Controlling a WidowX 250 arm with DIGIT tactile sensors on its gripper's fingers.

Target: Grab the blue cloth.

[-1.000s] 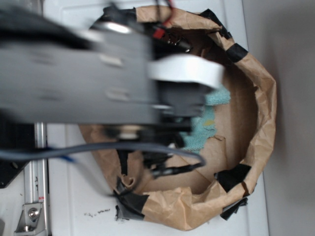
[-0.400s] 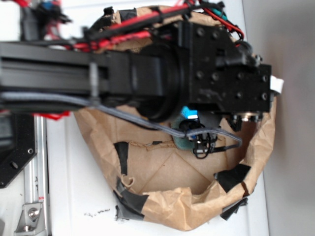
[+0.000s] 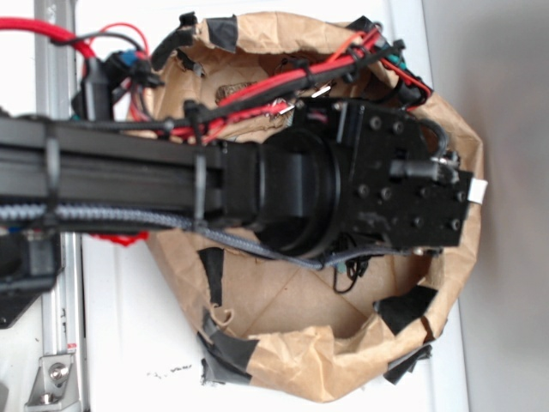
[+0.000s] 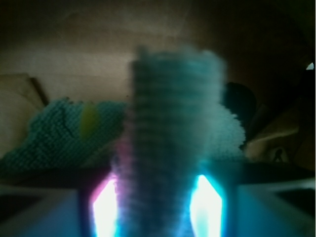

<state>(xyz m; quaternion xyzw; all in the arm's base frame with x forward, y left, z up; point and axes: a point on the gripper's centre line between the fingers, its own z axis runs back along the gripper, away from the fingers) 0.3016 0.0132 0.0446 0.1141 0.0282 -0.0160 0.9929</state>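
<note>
The black arm (image 3: 129, 176) is stretched from the left edge to the right of the frame, its wrist (image 3: 377, 184) pointed downward. The hand (image 4: 158, 207) is closing on the blue cloth (image 4: 168, 128), which is between the fingers (image 4: 106, 207).

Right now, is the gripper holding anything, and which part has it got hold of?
Not yet. The gripper is closing on the blue cloth at a bunched-up fold that stands between its fingers; the rest trails down onto the brown paper.

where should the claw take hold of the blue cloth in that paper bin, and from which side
Judging from the wrist view, grip the bunched ridge of the blue cloth that rises between the fingers, coming from straight above. The rest lies flat on the paper bin's floor, offering little to pinch. The claw itself is hidden in the exterior view.
</note>
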